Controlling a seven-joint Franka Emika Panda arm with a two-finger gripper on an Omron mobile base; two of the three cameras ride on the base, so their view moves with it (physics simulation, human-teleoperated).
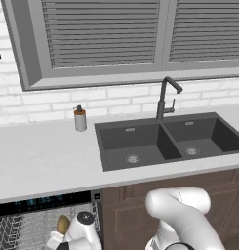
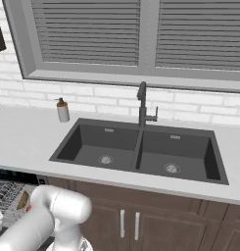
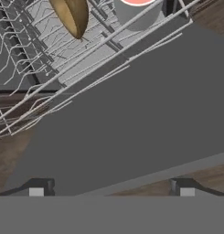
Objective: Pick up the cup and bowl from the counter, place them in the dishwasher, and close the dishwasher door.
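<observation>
The dishwasher (image 1: pixel 43 201) under the counter (image 1: pixel 38 156) stands open, its dishwasher door (image 3: pixel 131 119) lying flat as a dark grey panel. In the hand view the brown bowl (image 3: pixel 72 16) rests on its edge in the silver wire rack (image 3: pixel 35 50), and the white cup (image 3: pixel 137 16) with a red-pink inside sits upright beside it at the top edge. My gripper (image 3: pixel 111 192) is open over the door, short of the rack, with nothing between its fingertips (image 3: pixel 36 191). The bowl (image 1: pixel 63 224) also shows in the rack from the left base view and the bowl (image 2: pixel 22 200) from the right.
A dark double sink (image 1: pixel 165 141) with a tall faucet (image 1: pixel 165 97) is set into the counter. A grey soap dispenser (image 1: pixel 80 118) stands by the back wall. Brown cabinets (image 2: pixel 141 215) run under the sink. Wooden floor (image 3: pixel 209 176) shows past the door's edge.
</observation>
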